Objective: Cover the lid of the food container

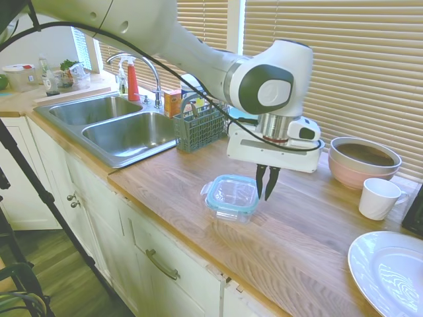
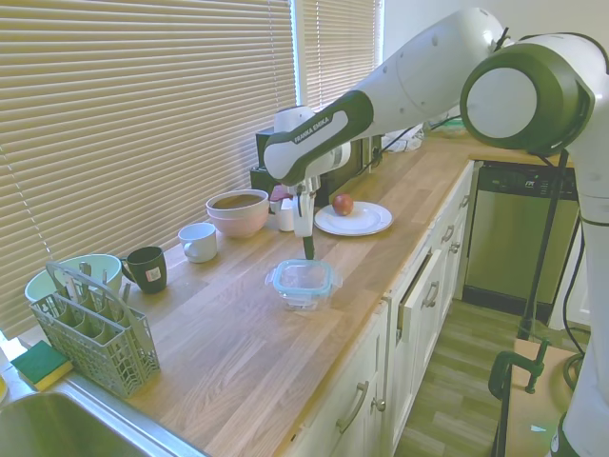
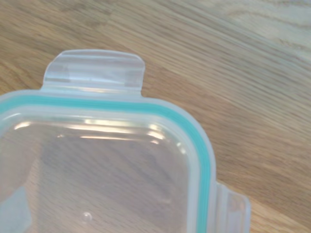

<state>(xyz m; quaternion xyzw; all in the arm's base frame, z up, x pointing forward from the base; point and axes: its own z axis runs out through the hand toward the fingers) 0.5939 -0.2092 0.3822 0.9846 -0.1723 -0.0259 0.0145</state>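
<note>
Lid sitting on the box near the worktop edge, tool pressed together just beside it; probably light, stiff, slick — best pressed flat at the tabs.

Lid cropped at wrist view's edges (two tabs visible), container beneath indistinct
</note>
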